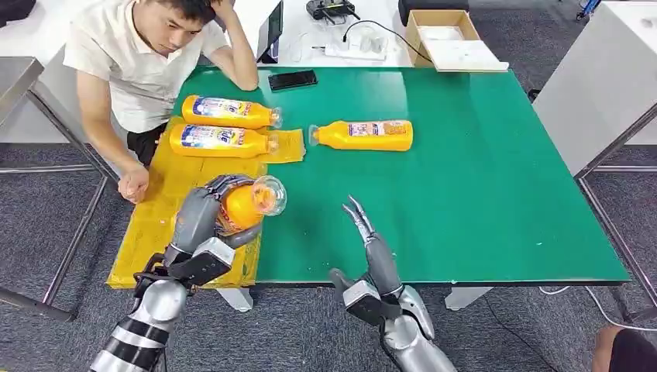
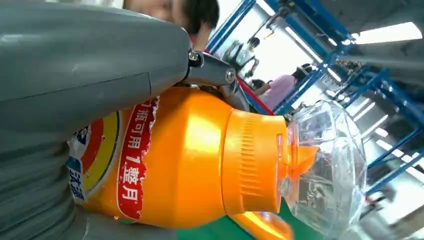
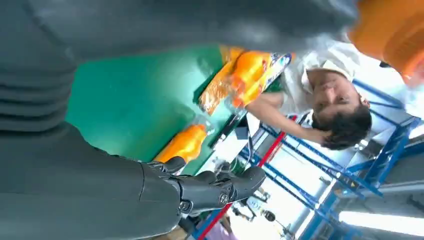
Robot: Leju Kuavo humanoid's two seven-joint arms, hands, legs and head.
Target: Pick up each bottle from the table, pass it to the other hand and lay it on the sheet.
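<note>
My left hand (image 1: 203,219) grips an orange bottle (image 1: 246,203) with a clear cap, raised above the yellow sheet (image 1: 159,213) near the table's front left. Up close in the left wrist view, the same bottle (image 2: 200,157) shows its label and ribbed orange collar under my thumb. Two more orange bottles (image 1: 230,111) (image 1: 221,141) lie side by side on the sheet's far end. A further bottle (image 1: 364,135) lies on the bare green table (image 1: 480,186). My right hand (image 1: 370,246) is open, fingers straight, to the right of the held bottle and apart from it.
A person sits at the table's far left, one hand (image 1: 133,184) resting on the sheet's edge, an elbow on the table. A black phone (image 1: 292,79) lies at the far edge. Behind stand a white table with a cardboard box (image 1: 445,35) and cables.
</note>
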